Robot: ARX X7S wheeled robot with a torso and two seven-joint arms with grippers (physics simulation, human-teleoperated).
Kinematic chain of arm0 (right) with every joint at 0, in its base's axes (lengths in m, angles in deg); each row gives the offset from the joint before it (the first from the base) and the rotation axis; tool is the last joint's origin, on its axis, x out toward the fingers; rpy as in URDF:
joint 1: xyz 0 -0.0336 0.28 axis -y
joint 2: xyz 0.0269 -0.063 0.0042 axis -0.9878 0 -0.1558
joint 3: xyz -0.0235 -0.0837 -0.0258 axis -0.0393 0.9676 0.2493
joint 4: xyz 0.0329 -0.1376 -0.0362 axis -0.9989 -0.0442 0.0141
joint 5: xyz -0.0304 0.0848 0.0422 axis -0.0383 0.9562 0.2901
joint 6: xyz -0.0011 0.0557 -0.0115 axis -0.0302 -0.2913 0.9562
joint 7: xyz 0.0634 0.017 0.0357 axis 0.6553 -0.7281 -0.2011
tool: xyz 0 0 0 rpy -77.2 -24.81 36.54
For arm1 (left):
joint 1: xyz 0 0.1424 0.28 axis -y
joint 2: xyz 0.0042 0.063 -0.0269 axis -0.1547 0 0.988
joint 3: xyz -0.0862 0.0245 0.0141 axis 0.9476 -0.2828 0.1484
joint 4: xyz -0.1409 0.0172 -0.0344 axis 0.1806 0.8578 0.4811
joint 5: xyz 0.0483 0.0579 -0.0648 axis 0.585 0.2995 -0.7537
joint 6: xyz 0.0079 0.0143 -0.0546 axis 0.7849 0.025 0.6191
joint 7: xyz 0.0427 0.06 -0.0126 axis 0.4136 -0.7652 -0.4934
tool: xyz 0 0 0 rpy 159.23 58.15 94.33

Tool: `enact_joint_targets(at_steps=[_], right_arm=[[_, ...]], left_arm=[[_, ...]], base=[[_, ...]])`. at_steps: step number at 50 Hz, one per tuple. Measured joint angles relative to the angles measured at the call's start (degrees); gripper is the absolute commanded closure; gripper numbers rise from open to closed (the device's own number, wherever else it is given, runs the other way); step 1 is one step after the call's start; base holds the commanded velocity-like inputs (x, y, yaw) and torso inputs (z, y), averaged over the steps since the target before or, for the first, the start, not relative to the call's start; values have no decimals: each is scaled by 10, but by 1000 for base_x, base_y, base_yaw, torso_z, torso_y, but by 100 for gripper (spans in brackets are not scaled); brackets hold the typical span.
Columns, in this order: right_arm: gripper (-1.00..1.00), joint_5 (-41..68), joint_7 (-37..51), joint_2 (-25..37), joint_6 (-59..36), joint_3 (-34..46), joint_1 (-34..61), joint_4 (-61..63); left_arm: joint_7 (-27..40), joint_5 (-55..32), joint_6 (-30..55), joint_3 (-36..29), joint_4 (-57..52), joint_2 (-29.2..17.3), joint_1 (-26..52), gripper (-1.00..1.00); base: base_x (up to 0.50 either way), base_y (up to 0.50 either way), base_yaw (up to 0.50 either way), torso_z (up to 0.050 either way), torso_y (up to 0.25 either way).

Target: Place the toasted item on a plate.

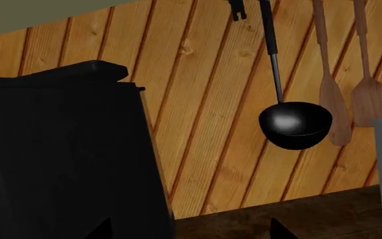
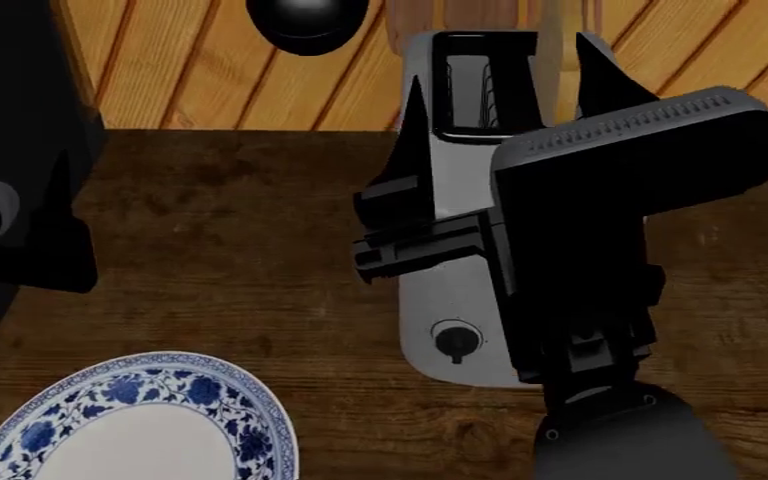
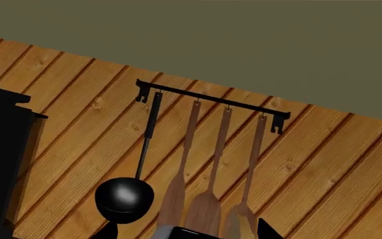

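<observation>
**Right gripper raised over the toaster, plate near the front edge**

The right gripper (image 2: 491, 75) hangs above the silver toaster (image 2: 444, 300) in the head view, its two dark fingers (image 2: 414, 140) standing well apart, one on either side of the toaster's slotted top. Nothing is held between them. In the right wrist view only the finger tips show at the frame's lower edge, with the toaster's top edge (image 3: 184, 232) between them.

The toasted item can be made out: a light tan slice stands up out of the right slot, and the arm covers part of the toaster. The plate (image 2: 157, 425), white with a blue floral rim, lies on the dark wooden counter (image 2: 237, 250) at the near left, well apart from the right gripper and nearer the robot than the toaster.

The left gripper (image 1: 191, 230) shows only as two dark tips, spread apart and empty, just above the counter, beside a tall black appliance (image 1: 65, 154).

On the plank wall (image 3: 324, 164) a rail (image 3: 211, 99) carries a black ladle (image 3: 126, 196) and three wooden spatulas (image 3: 208, 199).
</observation>
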Motion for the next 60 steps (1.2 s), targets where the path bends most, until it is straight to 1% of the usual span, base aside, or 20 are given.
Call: enact_joint_targets(at_steps=[8,15,22,28,34,40,51,60], right_arm=[[-100,2,2,1,-1,1,-1,3],[-100,8,11,-3,-17,-8,6,10],[-100,16,26,-10,-77,-13,37,13],[-100,30,38,-24,-160,-24,86,-5],[-100,41,43,-37,-230,-38,148,-46],[-100,46,41,-43,-262,-48,203,-104],[-100,38,27,-46,-247,-41,271,-237],[-100,31,19,-52,-223,-38,306,-337]], left_arm=[[2,-1,-1,1,-2,-2,-3,-100],[3,-2,1,1,-2,-3,0,-100],[4,-4,3,2,-4,-4,1,-100],[5,-5,5,4,-9,-7,-2,-100],[7,-7,8,8,-15,-9,-5,-100],[9,-9,10,11,-20,-11,-7,-100],[11,-15,17,18,-32,-15,-10,-100],[12,-16,18,19,-34,-16,-11,-100]], base=[[268,72,0,0,0],[0,0,0,0,2],[0,0,0,0,0],[0,0,0,0,0],[0,0,0,0,0],[0,0,0,0,0],[0,0,0,0,0],[0,0,0,0,0]])
